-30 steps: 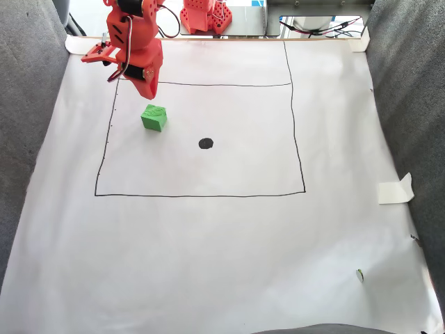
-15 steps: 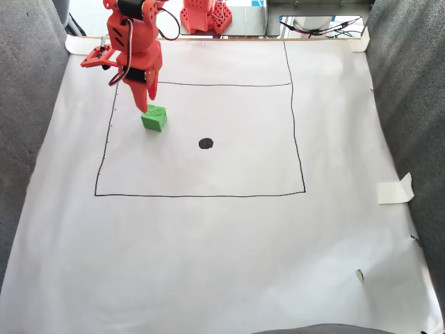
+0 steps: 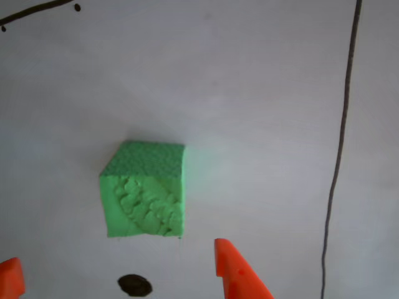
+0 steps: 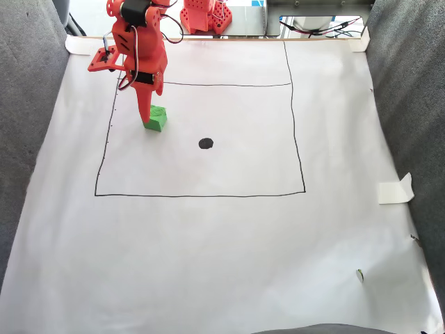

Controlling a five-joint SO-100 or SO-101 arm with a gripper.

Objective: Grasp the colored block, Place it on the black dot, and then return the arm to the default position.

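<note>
The gripper (image 3: 115, 274) is being presented with its orange fingers (image 3: 234, 271) spread apart; in the other view one tip is being shown at each side of the lower edge, with nothing clamped between them. The colored block (image 3: 144, 190) is being shown resting on the white paper (image 3: 249, 93), just ahead of the open tips and roughly centred on the gap. This spacing is judged to be chosen so that the block, being wider than a single tip, can be straddled before closure. In the fixed view the arm (image 4: 138, 52) is being held steeply above the block (image 4: 157, 118), with the fingers pointed down beside it. The black dot (image 4: 206, 143) is being left uncovered, well apart from the gripper, inside the drawn rectangle (image 4: 292, 118). Grasping is judged not yet done.
</note>
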